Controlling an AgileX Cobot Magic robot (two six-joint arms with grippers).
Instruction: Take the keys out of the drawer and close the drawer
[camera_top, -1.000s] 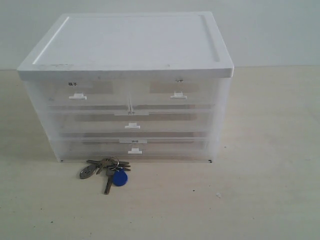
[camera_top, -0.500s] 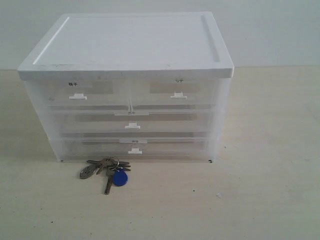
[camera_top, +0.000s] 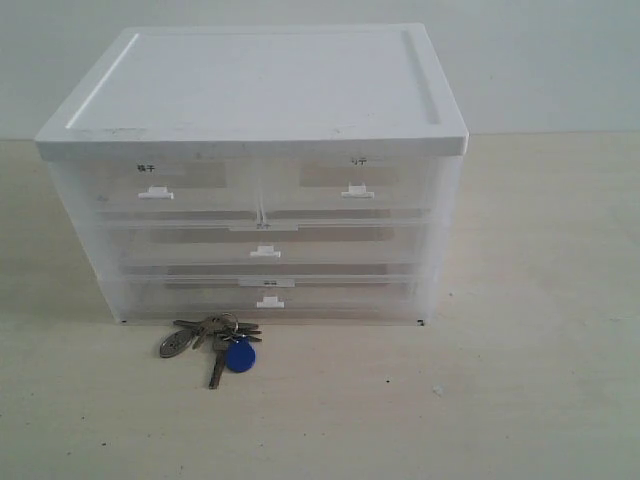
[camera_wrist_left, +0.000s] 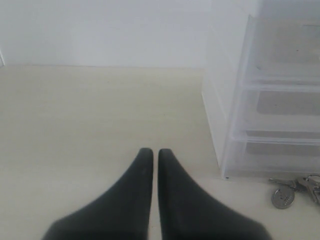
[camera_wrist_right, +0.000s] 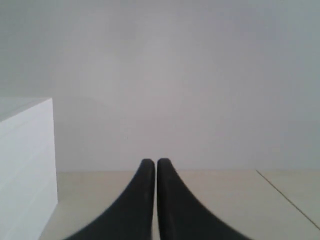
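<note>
Two grippers, the left gripper (camera_wrist_left: 151, 153) and the right gripper (camera_wrist_right: 150, 162), have their jaws closed to a hairline gap, gripping nothing. The keys (camera_top: 216, 338) lie on the table (camera_top: 520, 400), lower centre-left of the exterior frame, just before the cabinet (camera_top: 250, 90). The drawer (camera_top: 350, 186), at the cabinet's upper right, sits flush.
</note>
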